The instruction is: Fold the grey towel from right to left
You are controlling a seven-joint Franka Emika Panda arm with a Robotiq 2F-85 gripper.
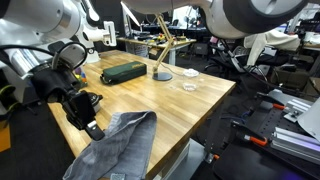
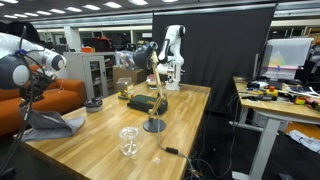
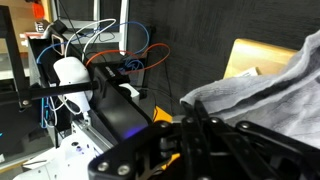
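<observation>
Currently: jaws nearly closed at the towel's edge

Gripper (image 1: pixel 92 126) sits low over the near end of the wooden table (image 1: pixel 190 110), jaws nearly closed. The grey towel (image 1: pixel 125 145) bunches right up against the fingertips, so it reads as a pinch on the cloth. The contact point itself is hidden behind the black fingers.

Wrist view: gripper (image 3: pixel 185 120) fills the bottom of the picture, and the towel (image 3: pixel 265 90) is rumpled directly above and to the right of it. A strip of bare table (image 3: pixel 250 55) shows behind.

Towel position in an exterior view: on the table's near corner, not flat. One edge stands up in a raised fold and the lower part runs out of the picture. In the other exterior view the towel (image 2: pixel 55 126) lies crumpled at the far left end of the table (image 2: pixel 100 140), with the gripper (image 2: pixel 33 108) just above its left side.

Other items on the table, all but the bowl well apart from the towel:
- dark green case (image 1: pixel 122 72), flat, near the far edge
- desk lamp (image 1: pixel 160 45) on a round base, just beside the case
- clear glass (image 2: pixel 128 142), upright, near the table's front edge in that view
- black bowl (image 2: pixel 93 103) near the towel
</observation>
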